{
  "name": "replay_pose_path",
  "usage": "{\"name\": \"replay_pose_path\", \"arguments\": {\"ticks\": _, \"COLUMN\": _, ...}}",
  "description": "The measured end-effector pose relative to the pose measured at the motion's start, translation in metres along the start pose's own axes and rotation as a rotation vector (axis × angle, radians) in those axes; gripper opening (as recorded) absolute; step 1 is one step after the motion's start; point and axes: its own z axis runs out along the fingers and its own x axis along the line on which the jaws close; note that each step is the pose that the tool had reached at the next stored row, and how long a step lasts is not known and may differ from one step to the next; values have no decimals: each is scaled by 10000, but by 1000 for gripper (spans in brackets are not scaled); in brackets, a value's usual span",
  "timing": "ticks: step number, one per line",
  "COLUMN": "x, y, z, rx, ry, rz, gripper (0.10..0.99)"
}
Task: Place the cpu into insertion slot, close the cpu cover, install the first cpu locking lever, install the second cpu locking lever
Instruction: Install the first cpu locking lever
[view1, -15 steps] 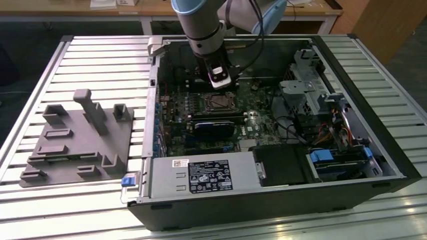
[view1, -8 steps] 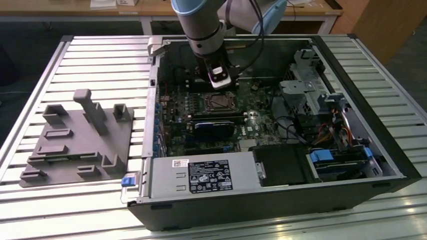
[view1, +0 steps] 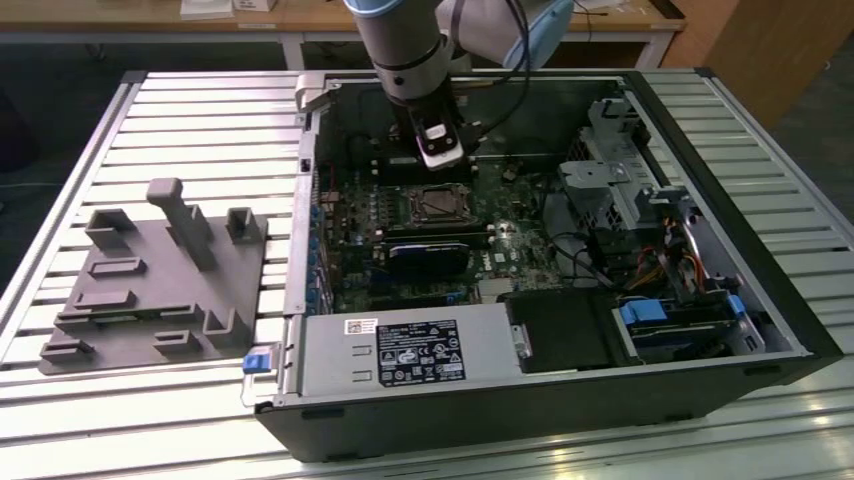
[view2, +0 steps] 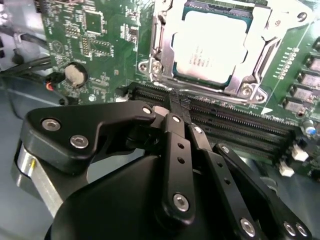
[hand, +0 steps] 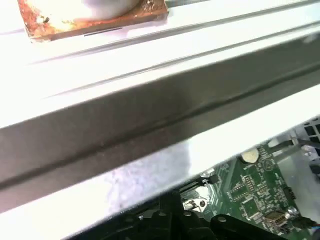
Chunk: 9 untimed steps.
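My gripper (view2: 179, 102) hangs inside the open computer case (view1: 721, 250), just above the motherboard (view2: 95, 45), and in the second wrist view its black fingers (view2: 176, 107) are pressed together with nothing between them, their tips over the memory slots (view2: 235, 125) that run beside the socket. The cpu (view2: 210, 47) already lies in its socket, its pale metal top showing through the square window of the cpu cover (view2: 252, 37), which lies flat around it; I cannot tell whether the locking levers are latched. In the exterior view my arm (view1: 407, 50) comes down from the far side of the case, and the socket (view1: 437, 203) sits just in front of the gripper (view1: 443, 160), near the middle of the board. Room is tight here: the far case wall (hand: 150, 115) looms close in the first wrist view, the drive cage (view1: 607, 190) and its cables crowd the exterior view's right, a dark card (view1: 430, 255) lies just nearer than the socket, and the power supply (view1: 400, 350) closes the near end. A round coin battery (view2: 75, 74) sits on the board well apart from the socket. Outside the case, on the slatted table (view1: 200, 110) at the exterior view's left, rests a grey fixture plate (view1: 154, 285).
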Motion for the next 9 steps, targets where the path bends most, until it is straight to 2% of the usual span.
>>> {"name": "replay_pose_path", "arguments": {"ticks": 5, "x": -24, "y": 26, "z": -104, "rx": 0, "ry": 0, "rz": 0, "gripper": 106}}
{"name": "replay_pose_path", "arguments": {"ticks": 9, "x": -27, "y": 30, "z": -116, "rx": -4, "ry": -1, "rz": 0, "gripper": 106}}
